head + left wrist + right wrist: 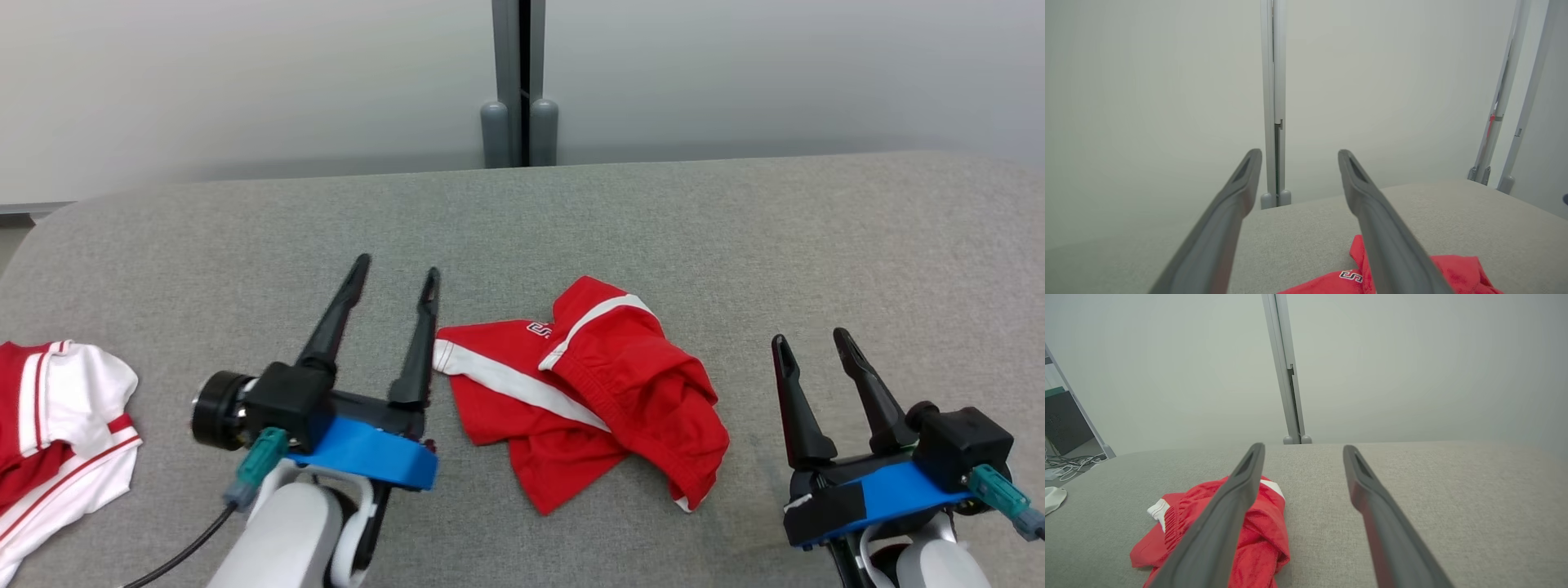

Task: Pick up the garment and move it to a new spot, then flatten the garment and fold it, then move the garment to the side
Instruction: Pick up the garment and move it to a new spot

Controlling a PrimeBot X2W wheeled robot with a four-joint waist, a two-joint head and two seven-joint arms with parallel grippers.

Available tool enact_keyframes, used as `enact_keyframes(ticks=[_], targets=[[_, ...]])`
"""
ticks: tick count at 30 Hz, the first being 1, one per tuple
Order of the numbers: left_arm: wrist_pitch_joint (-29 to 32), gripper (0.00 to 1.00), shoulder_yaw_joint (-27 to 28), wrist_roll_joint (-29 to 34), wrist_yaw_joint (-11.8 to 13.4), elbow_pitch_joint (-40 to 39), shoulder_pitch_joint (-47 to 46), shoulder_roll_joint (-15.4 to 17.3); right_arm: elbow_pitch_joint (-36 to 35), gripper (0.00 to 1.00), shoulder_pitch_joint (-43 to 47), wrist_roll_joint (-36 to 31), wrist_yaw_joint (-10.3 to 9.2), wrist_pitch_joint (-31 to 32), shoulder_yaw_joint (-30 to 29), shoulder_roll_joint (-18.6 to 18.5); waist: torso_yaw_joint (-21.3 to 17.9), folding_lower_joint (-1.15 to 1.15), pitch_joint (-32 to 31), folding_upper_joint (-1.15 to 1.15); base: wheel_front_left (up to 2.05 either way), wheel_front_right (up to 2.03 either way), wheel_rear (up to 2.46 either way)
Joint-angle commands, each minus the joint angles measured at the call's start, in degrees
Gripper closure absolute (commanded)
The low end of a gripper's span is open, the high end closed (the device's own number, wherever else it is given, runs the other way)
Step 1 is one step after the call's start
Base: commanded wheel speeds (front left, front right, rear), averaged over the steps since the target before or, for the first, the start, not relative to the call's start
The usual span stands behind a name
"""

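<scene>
The garment is a red pair of shorts with white stripes, lying crumpled in the middle of the grey table. My left gripper stands open just left of it, fingers apart and empty, raised above the cloth. In the left wrist view the garment lies low, beneath and to the right of that open left gripper. My right gripper is open too, off to the garment's right and holding nothing. The right wrist view has the garment at lower left, partly behind one finger of the right gripper.
A second piece of clothing, red and white, lies at the table's left edge. Behind the table stands a pale wall with a grey post. Cables on the floor lie beyond the table's left end.
</scene>
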Motion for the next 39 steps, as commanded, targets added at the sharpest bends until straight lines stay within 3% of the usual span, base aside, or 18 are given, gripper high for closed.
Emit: enact_keyframes(ticks=[1,7,14,39], targets=[[-0.34,0.0,1.88,-0.8,0.91,-0.59,1.97,1.55,-0.41,0.0,1.0,-0.46,0.02,0.31,-0.33,-0.04,0.84,0.01,-0.34,0.0,0.0,0.0,0.0],[-0.53,0.0,7.09,-3.36,2.98,-1.33,7.74,5.77,-1.41,0.0,2.75,-0.74,0.01,1.19,-0.66,-0.05,2.18,0.01,-1.91,0.0,0.0,0.0,0.0],[0.6,0.0,8.45,-5.4,2.08,-1.33,12.19,8.35,-2.08,0.0,4.49,-1.14,0.02,2.32,-1.46,-0.05,2.31,0.01,-3.39,0.0,0.0,0.0,0.0],[2.62,0.0,5.31,-5.95,1.68,-0.75,15.99,9.49,-3.72,0.0,8.74,-1.26,0.02,4.54,-2.8,-0.04,0.87,0.01,-6.14,0.0,0.0,0.0,0.0]])
